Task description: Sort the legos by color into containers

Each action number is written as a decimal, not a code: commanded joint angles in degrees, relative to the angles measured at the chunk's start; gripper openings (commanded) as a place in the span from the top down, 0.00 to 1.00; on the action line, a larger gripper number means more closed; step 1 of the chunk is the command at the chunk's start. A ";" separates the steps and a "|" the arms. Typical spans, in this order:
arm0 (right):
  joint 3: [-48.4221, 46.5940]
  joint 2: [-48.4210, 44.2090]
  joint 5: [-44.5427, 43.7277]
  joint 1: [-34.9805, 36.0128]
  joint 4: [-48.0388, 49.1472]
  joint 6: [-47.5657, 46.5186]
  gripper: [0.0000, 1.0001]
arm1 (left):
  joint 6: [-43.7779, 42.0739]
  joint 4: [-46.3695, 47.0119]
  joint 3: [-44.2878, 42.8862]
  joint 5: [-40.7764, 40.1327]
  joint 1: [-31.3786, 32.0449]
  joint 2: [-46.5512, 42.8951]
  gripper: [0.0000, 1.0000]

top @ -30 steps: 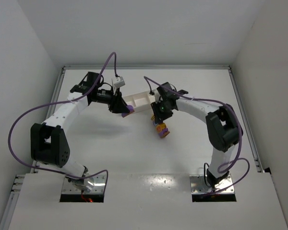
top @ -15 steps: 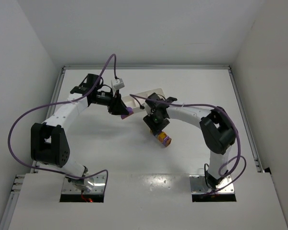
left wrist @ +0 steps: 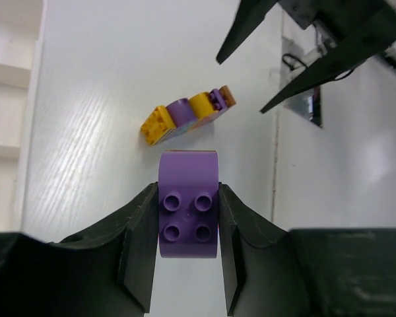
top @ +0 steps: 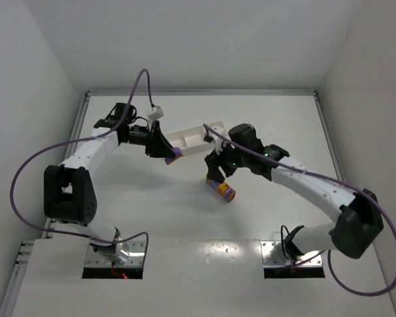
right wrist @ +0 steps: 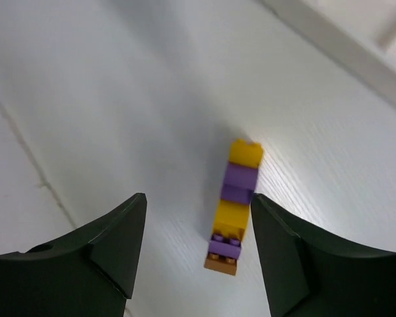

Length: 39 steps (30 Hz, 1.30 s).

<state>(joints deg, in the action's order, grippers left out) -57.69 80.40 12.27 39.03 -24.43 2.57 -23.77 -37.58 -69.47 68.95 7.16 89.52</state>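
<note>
Purple brick (left wrist: 188, 212) clamped in L gripper (left wrist: 187, 191); R gripper (right wrist: 198, 201) jaws apart over stacked legos (right wrist: 233, 210) on table (right wrist: 99, 92)

**Twin arms: white shells, black joints, purple cabling**

The left arm (top: 92, 150) and the right arm (top: 310, 185) share one build: smooth white link shells joined by bulky black joint housings, each mounted on a silver base plate (top: 115, 254) at the near edge. A purple cable (top: 28, 173) runs loosely outside each arm from base to wrist. The left one carries a small white connector block (top: 156, 112). Small green indicator lights (top: 232, 158) glow on the right wrist. The left gripper (left wrist: 188, 198) and the right gripper (right wrist: 198, 198) have matte black, faceted fingers (right wrist: 112, 238) that taper to narrow tips.
</note>
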 commanded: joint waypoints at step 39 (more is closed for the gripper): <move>-8.92 17.59 43.63 -4.66 31.72 14.31 0.35 | 3.29 0.84 1.09 20.17 3.65 1.01 0.95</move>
<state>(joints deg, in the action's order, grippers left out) -63.02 97.49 56.90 34.48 5.34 19.20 -19.18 -37.63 -68.71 82.78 9.89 93.56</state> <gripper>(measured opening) 0.648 0.416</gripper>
